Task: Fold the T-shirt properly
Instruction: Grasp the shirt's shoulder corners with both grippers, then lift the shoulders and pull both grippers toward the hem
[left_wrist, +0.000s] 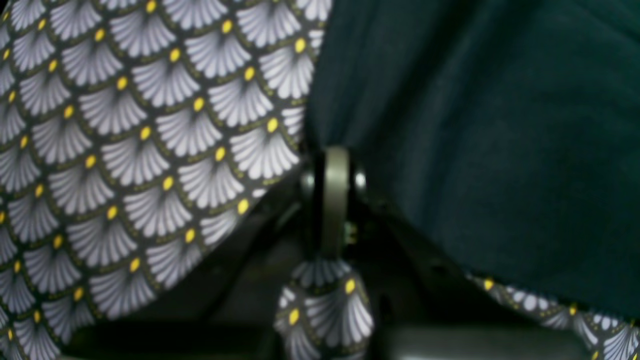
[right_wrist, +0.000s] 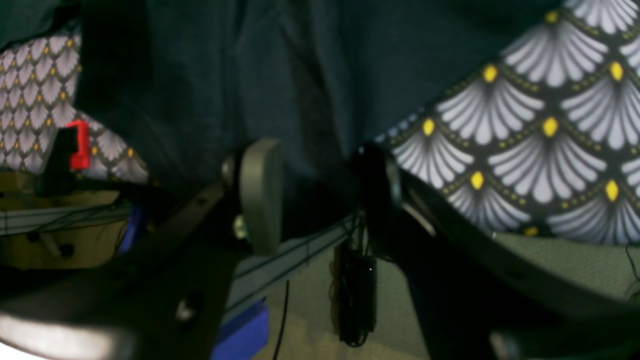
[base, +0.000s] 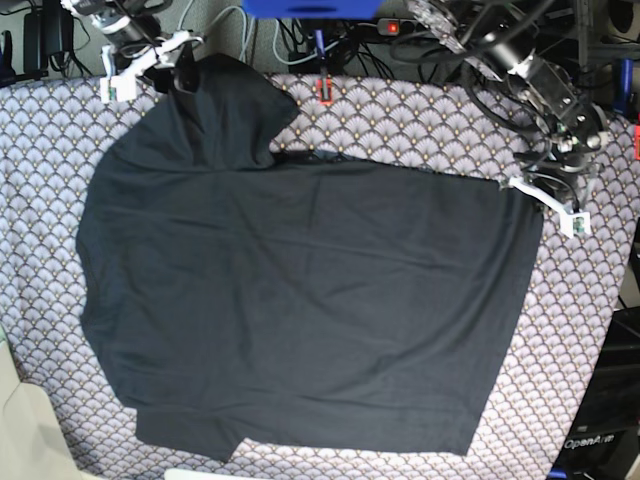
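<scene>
T-shirt position: the black T-shirt (base: 300, 300) lay spread flat over most of the scallop-print tablecloth (base: 40, 130), with one sleeve (base: 225, 105) lifted toward the far edge on the base view's left and the hem corner at the far right.

Left gripper: the left gripper (left_wrist: 334, 200) had its fingers pressed together at the T-shirt's hem corner. In the left wrist view the tablecloth lay flat just below the fingers, so it may have pinched tablecloth along with, or instead of, the shirt; I could not tell which layers were caught.

Right gripper: the right gripper (right_wrist: 320, 190) stood with its fingers apart, dark sleeve cloth hanging into the gap between them. Nothing showed the fingers squeezing it, so the hold looked loose at best.

Risk, left side: if the tablecloth was caught, any lift or pull would have dragged the cover and everything lying on it, shifting the shirt and spoiling the fold line.

Risk, right side: with the fingers apart, the sleeve could have slipped out as soon as the arm moved, dropping in a crumpled heap.

Risk, both arms: an uneven pull, one corner gripped and the other free, would likely have skewed the shirt and added wrinkles.
</scene>
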